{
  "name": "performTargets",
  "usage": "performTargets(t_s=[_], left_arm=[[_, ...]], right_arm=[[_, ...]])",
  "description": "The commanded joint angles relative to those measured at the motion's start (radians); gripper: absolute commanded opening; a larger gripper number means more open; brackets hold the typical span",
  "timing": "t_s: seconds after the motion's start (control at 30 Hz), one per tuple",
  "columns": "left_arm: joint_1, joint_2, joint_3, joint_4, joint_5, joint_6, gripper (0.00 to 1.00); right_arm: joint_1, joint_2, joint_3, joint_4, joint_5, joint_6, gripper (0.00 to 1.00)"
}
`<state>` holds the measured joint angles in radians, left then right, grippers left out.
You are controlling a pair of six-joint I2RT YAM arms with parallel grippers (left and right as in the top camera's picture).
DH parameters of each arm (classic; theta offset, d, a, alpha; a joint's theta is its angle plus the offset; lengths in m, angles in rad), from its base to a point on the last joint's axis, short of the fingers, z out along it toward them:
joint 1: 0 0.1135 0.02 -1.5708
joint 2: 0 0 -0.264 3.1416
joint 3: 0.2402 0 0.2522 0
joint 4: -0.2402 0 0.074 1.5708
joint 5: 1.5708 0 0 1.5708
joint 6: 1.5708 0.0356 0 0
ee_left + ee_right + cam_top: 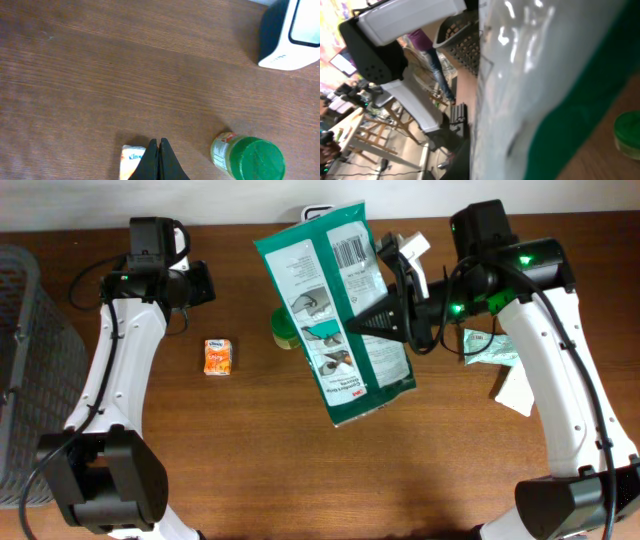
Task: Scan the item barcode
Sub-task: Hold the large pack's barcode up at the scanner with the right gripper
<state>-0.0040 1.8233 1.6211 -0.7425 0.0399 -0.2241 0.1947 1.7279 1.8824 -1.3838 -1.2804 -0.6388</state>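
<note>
The item is a large green and white packet, held up above the table and tilted, with its barcode near the top edge facing upward. My right gripper is shut on the packet's right edge. In the right wrist view the packet fills most of the frame, and one dark finger presses against it. The white and black scanner stands at the table's back edge, partly hidden behind the packet. It also shows in the left wrist view as the scanner. My left gripper is shut and empty.
A small orange packet lies under the left gripper. A green-lidded jar stands beside the held packet. Another green pouch and a white sheet lie at the right. A grey mesh basket is at the left edge.
</note>
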Motion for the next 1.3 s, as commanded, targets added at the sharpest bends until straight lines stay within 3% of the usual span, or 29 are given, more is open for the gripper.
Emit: performTargets(t_s=[0.0,0.13,0.33,0.5,0.73,0.93,1.27], left_arm=[[0.005,-0.006,0.000,0.000,-0.011,0.010,0.00],[0.005,-0.006,0.000,0.000,-0.011,0.010,0.04],[0.005,-0.006,0.000,0.000,-0.011,0.010,0.11],[0.005,-0.006,0.000,0.000,-0.011,0.010,0.19],[0.005,-0.006,0.000,0.000,-0.011,0.010,0.20],[0.005,-0.006,0.000,0.000,-0.011,0.009,0.20],[0.005,-0.006,0.000,0.000,-0.011,0.010,0.19]], right_arm=[[0.051,-0.026,0.021,0.073,0.037,0.130,0.04],[0.061,-0.026,0.021,0.106,0.115,0.169,0.04],[0.076,0.002,0.020,0.171,0.529,0.249,0.04],[0.133,0.069,0.019,0.286,0.977,0.356,0.04],[0.261,0.167,0.019,0.494,1.799,0.393,0.04],[0.303,0.278,0.019,0.806,2.057,0.171,0.04],[0.303,0.593,0.019,1.474,2.251,-0.420,0.04]])
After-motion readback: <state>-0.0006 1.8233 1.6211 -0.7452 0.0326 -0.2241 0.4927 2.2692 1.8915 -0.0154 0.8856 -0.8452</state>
